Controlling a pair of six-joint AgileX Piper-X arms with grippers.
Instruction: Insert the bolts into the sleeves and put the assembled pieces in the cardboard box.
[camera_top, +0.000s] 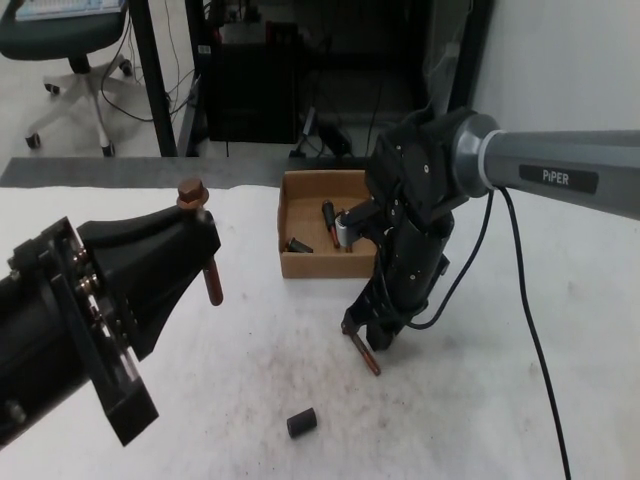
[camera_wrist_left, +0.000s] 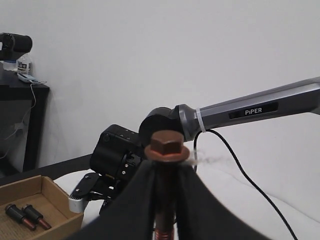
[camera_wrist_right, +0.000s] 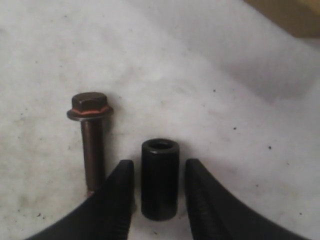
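My left gripper (camera_top: 205, 235) is shut on a copper bolt (camera_top: 190, 192), held upright above the white table with its hex head (camera_wrist_left: 166, 146) on top and its shank between the fingers (camera_wrist_left: 195, 200). My right gripper (camera_wrist_right: 159, 167) is down at the table in front of the cardboard box (camera_top: 300, 262). It stands open, with a black sleeve (camera_wrist_right: 160, 180) lying between its fingers (camera_wrist_right: 117, 200) and small gaps on both sides. A second bolt (camera_wrist_right: 91, 140) lies beside that sleeve, also seen as the bolt (camera_top: 366, 355) by the right gripper (camera_top: 362, 330).
Another black sleeve (camera_top: 302, 422) lies loose near the front of the table. The box holds assembled pieces (camera_top: 328, 215), two of them (camera_wrist_left: 22, 216) side by side. The right arm's cable (camera_top: 530, 340) trails over the table. An office chair (camera_top: 70, 45) stands far behind.
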